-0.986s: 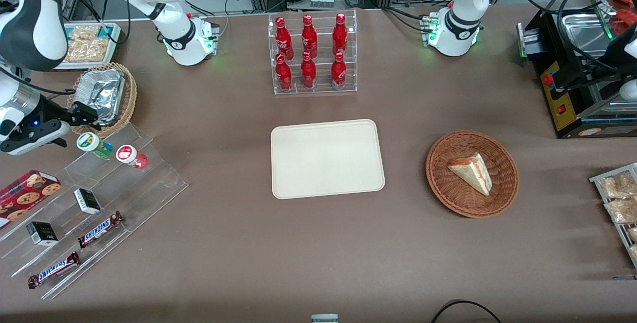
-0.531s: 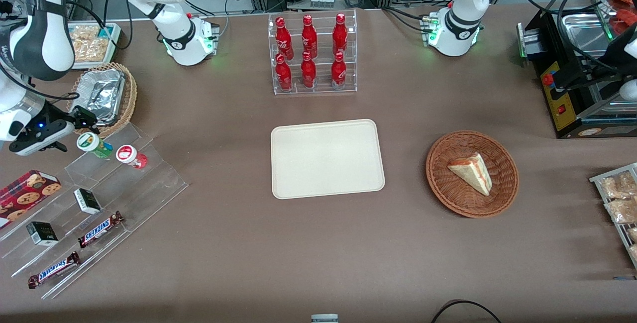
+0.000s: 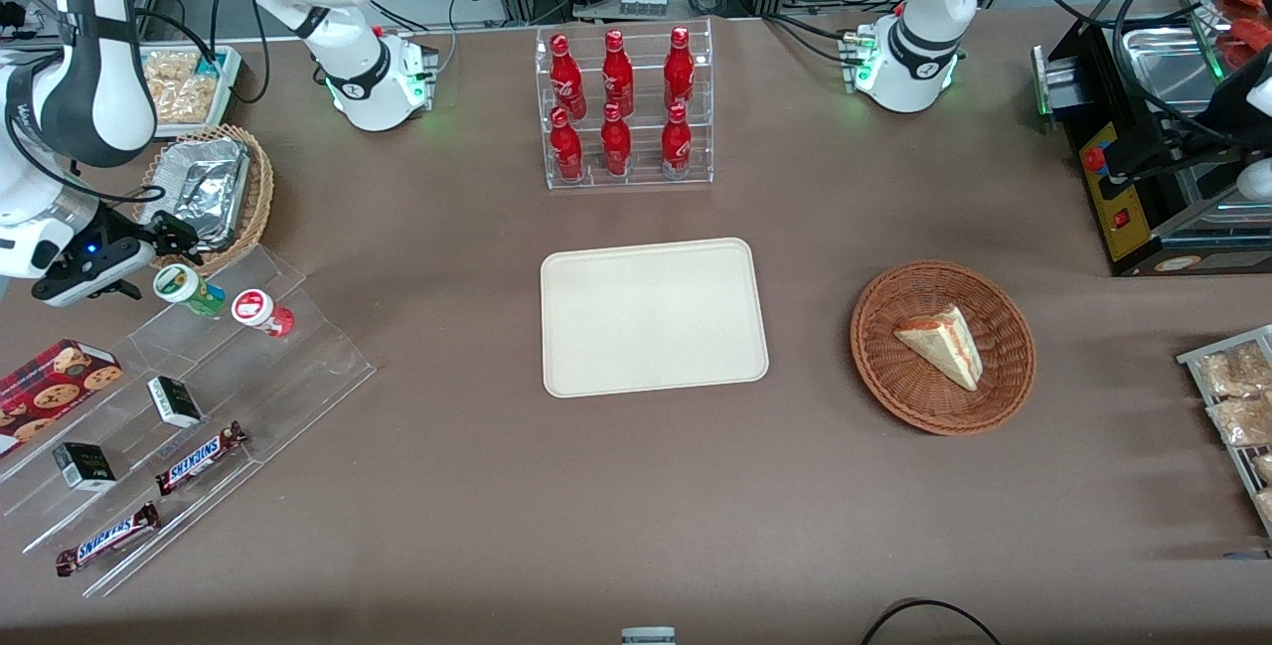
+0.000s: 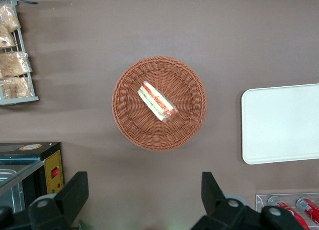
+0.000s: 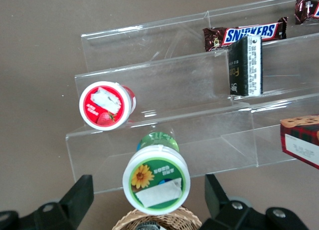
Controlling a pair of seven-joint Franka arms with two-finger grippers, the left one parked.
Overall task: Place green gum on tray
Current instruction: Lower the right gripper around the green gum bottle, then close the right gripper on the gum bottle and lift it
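The fingers (image 5: 75, 197) are spread wide and grasp nothing, standing one on each side of the green gum (image 5: 156, 178) in the right wrist view, apart from it. Second biggest of what matters is the tray (image 3: 653, 317), bare in the middle of the table (image 3: 636, 486) and well apart from everything the arm is working on. Biggest is the clear stepped rack (image 3: 199, 397) toward the working arm's end, holding candy bars, small dark boxes and two little bottles. The gripper (image 3: 149, 247) hangs just above the rack's top step, beside a foil pan (image 3: 204, 183) in a wicker basket. The green gum stands on that step with the red gum (image 3: 260, 311) just beside it. The likely trouble is that closeness: a finger coming down off-centre could knock the red bottle over, or clip the clear step edge, and the rounded lid could slip if caught too high. Against a second ago the gripper has drawn nearer to the green gum and tilted more downward; the bottles and tray have not moved
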